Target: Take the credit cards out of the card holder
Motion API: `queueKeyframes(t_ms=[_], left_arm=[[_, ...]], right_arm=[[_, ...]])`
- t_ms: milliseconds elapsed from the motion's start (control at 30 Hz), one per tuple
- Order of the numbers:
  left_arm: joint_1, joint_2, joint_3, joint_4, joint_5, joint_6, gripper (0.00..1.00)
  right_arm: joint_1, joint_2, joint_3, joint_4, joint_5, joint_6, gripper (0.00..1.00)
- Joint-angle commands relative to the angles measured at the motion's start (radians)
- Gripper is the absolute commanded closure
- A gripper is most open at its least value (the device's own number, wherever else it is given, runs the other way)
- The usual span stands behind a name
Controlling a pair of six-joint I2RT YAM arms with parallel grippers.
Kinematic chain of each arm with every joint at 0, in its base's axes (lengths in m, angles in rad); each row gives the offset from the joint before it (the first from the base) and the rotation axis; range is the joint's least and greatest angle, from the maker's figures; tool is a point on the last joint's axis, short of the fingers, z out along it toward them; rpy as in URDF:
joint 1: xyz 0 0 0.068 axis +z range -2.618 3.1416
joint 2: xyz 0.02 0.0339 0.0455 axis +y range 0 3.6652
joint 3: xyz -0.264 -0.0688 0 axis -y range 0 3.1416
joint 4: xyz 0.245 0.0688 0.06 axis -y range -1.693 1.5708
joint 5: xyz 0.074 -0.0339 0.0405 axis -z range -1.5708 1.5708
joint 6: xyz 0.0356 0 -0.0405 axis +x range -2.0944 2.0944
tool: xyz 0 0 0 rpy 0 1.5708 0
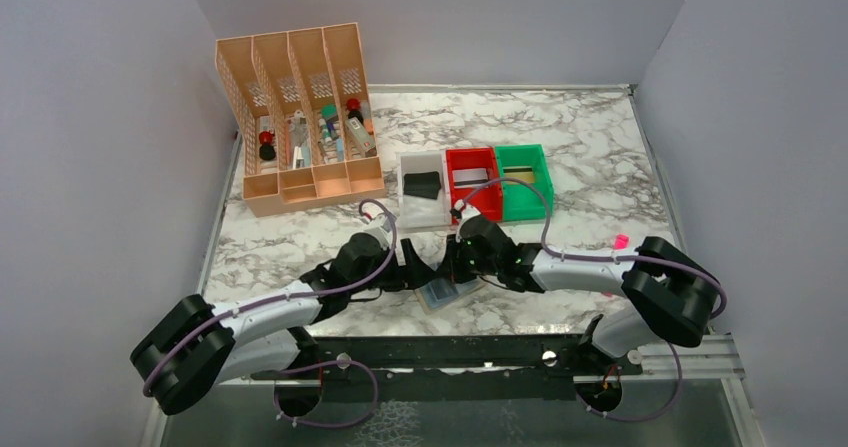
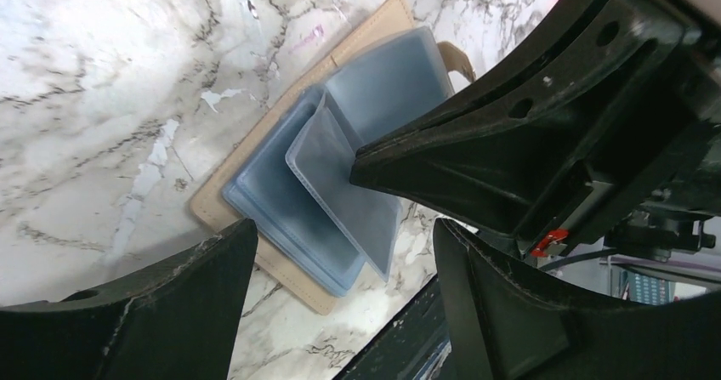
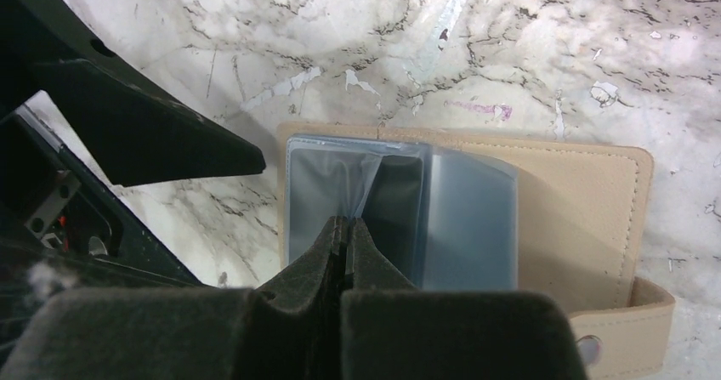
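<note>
The marble desk (image 1: 600,167) carries the card holder (image 1: 443,294) near its front edge, lying open and flat, midway between the two arms, with both wrists drawn in over it from either side. In the top view its long axis runs slantwise, the tab end toward the right arm's side. The right gripper (image 3: 344,227) is the one on it: its jaws are pressed together on the edge of a clear pocket leaf (image 3: 361,180), pinching it and lifting it a little off the blue-grey stack beneath. The left gripper (image 2: 343,227) hangs just beside the holder with its jaws spread and nothing between them; from its own view the holder lies straight ahead, past the fingertips, its long axis crossing that view on a diagonal. A dark patch (image 3: 395,214) behind the raised leaf may be a credit card, though I cannot tell. As I judge it, the coming move turns on the mouth opened by that lifted leaf: it faces the waiting left gripper, which is the nearer free one
</note>
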Motion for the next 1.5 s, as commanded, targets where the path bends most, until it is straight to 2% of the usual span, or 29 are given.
queueKeyframes(t_ms=[0, 267, 533, 967, 1167, 1467], left_arm=[[-0.037, 0.064, 0.029, 0.089, 0.002, -0.011, 0.22], [-0.076, 0.133, 0.049, 0.171, -0.043, -0.041, 0.27], [-0.100, 0.068, 0.031, 0.164, -0.126, -0.086, 0.25], [-0.138, 0.184, 0.089, 0.191, -0.110, -0.094, 0.25], [-0.158, 0.234, 0.112, 0.266, -0.088, -0.087, 0.35], [-0.166, 0.336, 0.167, 0.317, -0.063, -0.082, 0.39]], right_arm=[[-0.017, -0.030, -0.020, 0.046, -0.044, 0.010, 0.99], [-0.031, -0.043, -0.033, 0.053, -0.057, 0.012, 0.99], [-0.042, -0.051, -0.051, 0.060, -0.058, 0.015, 0.99], [-0.058, -0.068, -0.065, 0.067, -0.071, 0.017, 0.99], [-0.062, -0.083, -0.075, 0.063, -0.064, 0.019, 0.98], [-0.062, -0.196, -0.095, -0.077, 0.075, 0.021, 0.72]])
